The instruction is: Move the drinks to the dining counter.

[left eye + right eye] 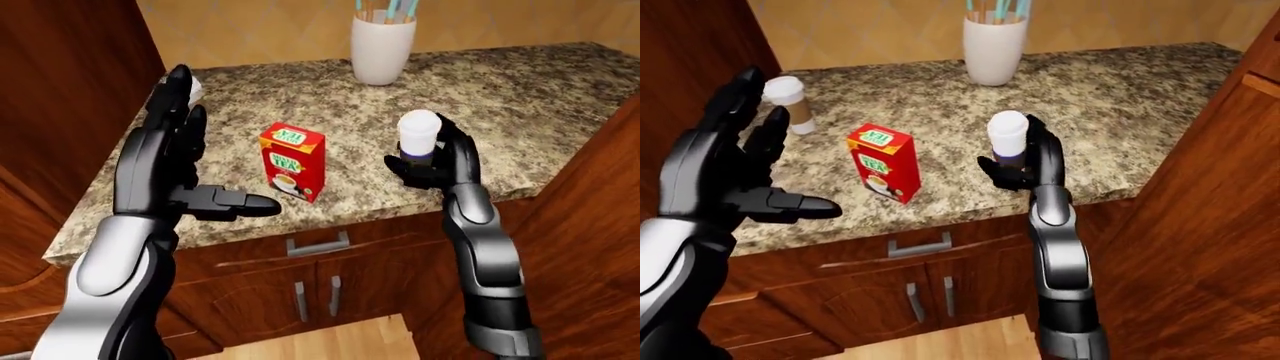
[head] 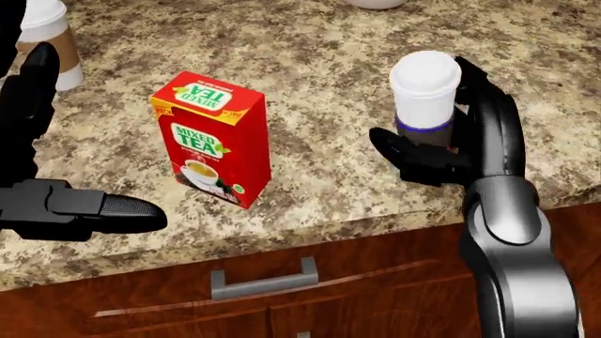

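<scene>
The right hand (image 2: pixel 449 141) has its black fingers wrapped round a lidded paper coffee cup (image 2: pixel 425 91), thumb across the near side of the sleeve, the other fingers up its far side. The cup stands upright over the speckled granite counter (image 2: pixel 310 70), close to the counter's near edge and towards its right end; whether its base touches the stone I can't tell, since the hand hides it.

A red Mixed Tea box (image 2: pixel 212 137) stands upright near the same edge, to the left of the cup and well apart from it.

The left hand (image 1: pixel 725 176) hangs spread wide and empty above the counter's left part, thumb pointing towards the tea box, touching nothing.

A second coffee cup (image 1: pixel 790 103) with a brown sleeve stands by the counter's left edge. A white vase (image 1: pixel 991 49) holding pale stems sits at the far edge, against the wall. Below the counter is a wooden drawer with a grey handle (image 2: pixel 264 282).
</scene>
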### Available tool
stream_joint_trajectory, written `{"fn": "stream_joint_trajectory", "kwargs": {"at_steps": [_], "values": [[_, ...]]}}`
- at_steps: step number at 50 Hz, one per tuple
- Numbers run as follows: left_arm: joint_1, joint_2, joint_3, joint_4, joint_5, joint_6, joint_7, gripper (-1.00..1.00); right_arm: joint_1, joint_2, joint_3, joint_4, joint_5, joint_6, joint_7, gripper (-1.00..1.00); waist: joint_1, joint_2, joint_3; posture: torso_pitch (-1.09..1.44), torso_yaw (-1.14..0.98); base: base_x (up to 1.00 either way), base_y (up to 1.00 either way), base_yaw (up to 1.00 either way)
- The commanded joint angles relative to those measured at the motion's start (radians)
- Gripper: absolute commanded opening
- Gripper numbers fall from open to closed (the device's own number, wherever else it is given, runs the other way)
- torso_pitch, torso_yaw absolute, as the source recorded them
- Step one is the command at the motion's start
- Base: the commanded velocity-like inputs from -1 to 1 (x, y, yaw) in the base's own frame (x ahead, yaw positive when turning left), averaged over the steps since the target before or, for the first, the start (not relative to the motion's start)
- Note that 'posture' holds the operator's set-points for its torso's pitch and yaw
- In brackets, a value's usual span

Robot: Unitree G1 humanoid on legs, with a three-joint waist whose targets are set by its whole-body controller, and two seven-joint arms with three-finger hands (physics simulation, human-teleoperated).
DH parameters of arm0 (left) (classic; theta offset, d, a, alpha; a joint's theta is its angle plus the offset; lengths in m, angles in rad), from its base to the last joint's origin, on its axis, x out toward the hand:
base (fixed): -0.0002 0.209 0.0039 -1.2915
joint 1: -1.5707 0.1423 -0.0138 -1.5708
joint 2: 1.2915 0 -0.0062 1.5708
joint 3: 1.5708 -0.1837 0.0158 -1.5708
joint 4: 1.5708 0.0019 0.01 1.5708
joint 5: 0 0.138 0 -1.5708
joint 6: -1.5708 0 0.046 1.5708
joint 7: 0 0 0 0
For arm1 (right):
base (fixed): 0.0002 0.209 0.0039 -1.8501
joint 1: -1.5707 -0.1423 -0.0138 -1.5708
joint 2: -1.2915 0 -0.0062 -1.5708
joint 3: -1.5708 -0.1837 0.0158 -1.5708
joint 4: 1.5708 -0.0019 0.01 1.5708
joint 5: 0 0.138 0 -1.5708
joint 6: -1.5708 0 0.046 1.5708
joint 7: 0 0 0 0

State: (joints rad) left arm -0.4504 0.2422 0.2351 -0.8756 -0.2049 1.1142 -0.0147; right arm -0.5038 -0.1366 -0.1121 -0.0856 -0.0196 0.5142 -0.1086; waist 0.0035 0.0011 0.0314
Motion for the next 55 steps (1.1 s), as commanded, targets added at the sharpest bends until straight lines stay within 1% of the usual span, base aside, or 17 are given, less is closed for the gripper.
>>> {"fn": "stream_joint_trajectory", "kwargs": {"at_steps": [1, 7, 10, 14, 17, 19, 24, 27, 32, 36, 37, 39, 42, 45, 47, 50, 55], "values": [[-0.013, 0.008, 0.006, -0.011, 0.006, -0.045, -0.002, 1.00, -0.011, -0.006, -0.001, -0.036, -0.005, -0.038, -0.003, -1.00, -0.001, 0.002, -0.020, 0.00, 0.00, 0.00, 0.00, 0.00], [0.005, 0.003, -0.015, -0.008, 0.027, -0.062, -0.014, 1.00, 0.052, -0.013, -0.034, -0.208, 0.049, 0.036, 0.014, -1.00, 0.005, -0.002, -0.023, 0.00, 0.00, 0.00, 0.00, 0.00], [0.006, -0.002, -0.031, 0.009, 0.048, -0.073, -0.022, 1.00, 0.057, -0.024, -0.051, -0.300, 0.079, 0.093, 0.017, -1.00, 0.006, -0.003, -0.022, 0.00, 0.00, 0.00, 0.00, 0.00], [0.026, -0.010, -0.077, 0.135, 0.119, -0.180, -0.054, 1.00, 0.044, -0.042, -0.079, -0.489, 0.145, 0.234, 0.008, -1.00, 0.010, -0.005, -0.020, 0.00, 0.00, 0.00, 0.00, 0.00], [-0.015, -0.019, -0.091, 0.189, 0.158, -0.184, -0.076, 1.00, 0.029, -0.051, -0.088, -0.611, 0.189, 0.336, -0.005, -1.00, 0.012, -0.005, -0.022, 0.00, 0.00, 0.00, 0.00, 0.00], [-0.020, -0.024, -0.113, 0.205, 0.186, -0.183, -0.092, 1.00, 0.015, -0.059, -0.086, -0.652, 0.203, 0.373, -0.015, -1.00, 0.011, -0.007, -0.022, 0.00, 0.00, 0.00, 0.00, 0.00], [-0.085, -0.003, -0.100, 0.291, 0.231, -0.177, -0.140, 1.00, -0.013, -0.065, -0.079, -0.732, 0.227, 0.459, -0.026, -1.00, 0.008, -0.013, -0.021, 0.00, 0.00, 0.00, 0.00, 0.00], [-0.131, 0.015, -0.104, 0.327, 0.250, -0.158, -0.177, 1.00, 0.002, -0.074, -0.069, -0.750, 0.206, 0.455, -0.023, -1.00, 0.008, -0.013, -0.022, 0.00, 0.00, 0.00, 0.00, 0.00], [-0.175, 0.029, -0.132, 0.381, 0.273, -0.167, -0.270, 1.00, -0.003, -0.071, -0.077, -0.745, 0.190, 0.448, -0.023, -1.00, 0.009, -0.011, -0.021, 0.00, 0.00, 0.00, 0.00, 0.00], [-0.197, 0.029, -0.141, 0.453, 0.312, -0.249, -0.334, 1.00, 0.007, -0.062, -0.075, -0.745, 0.186, 0.440, -0.022, -1.00, 0.011, -0.012, -0.020, 0.00, 0.00, 0.00, 0.00, 0.00], [-0.206, 0.025, -0.138, 0.473, 0.318, -0.260, -0.338, 1.00, 0.009, -0.061, -0.073, -0.741, 0.185, 0.434, -0.021, -1.00, 0.011, -0.012, -0.021, 0.00, 0.00, 0.00, 0.00, 0.00], [-0.239, 0.028, -0.135, 0.565, 0.333, -0.344, -0.350, 1.00, 0.011, -0.059, -0.071, -0.749, 0.185, 0.440, -0.020, -1.00, 0.010, -0.013, -0.021, 0.00, 0.00, 0.00, 0.00, 0.00], [-0.270, 0.024, -0.134, 0.642, 0.357, -0.387, -0.362, 1.00, 0.009, -0.062, -0.078, -0.751, 0.184, 0.445, -0.018, -1.00, 0.011, -0.014, -0.023, 0.00, 0.00, 0.00, 0.00, 0.00], [-0.304, 0.021, -0.131, 0.718, 0.357, -0.424, -0.370, 1.00, 0.013, -0.057, -0.073, -0.754, 0.182, 0.446, -0.020, -1.00, 0.010, -0.015, -0.023, 0.00, 0.00, 0.00, 0.00, 0.00], [-0.312, 0.025, -0.144, 0.786, 0.362, -0.484, -0.394, 1.00, 0.018, -0.056, -0.072, -0.747, 0.179, 0.434, -0.019, -1.00, 0.010, -0.016, -0.024, 0.00, 0.00, 0.00, 0.00, 0.00], [-0.325, 0.025, -0.139, 0.875, 0.368, -0.558, -0.413, 1.00, 0.017, -0.057, -0.077, -0.754, 0.180, 0.439, -0.017, -1.00, 0.011, -0.017, -0.025, 0.00, 0.00, 0.00, 0.00, 0.00], [-0.326, 0.021, -0.137, 0.916, 0.354, -0.593, -0.454, 1.00, 0.014, -0.055, -0.077, -0.755, 0.184, 0.437, -0.024, -1.00, 0.010, -0.016, -0.027, 0.00, 0.00, 0.00, 0.00, 0.00]]}}
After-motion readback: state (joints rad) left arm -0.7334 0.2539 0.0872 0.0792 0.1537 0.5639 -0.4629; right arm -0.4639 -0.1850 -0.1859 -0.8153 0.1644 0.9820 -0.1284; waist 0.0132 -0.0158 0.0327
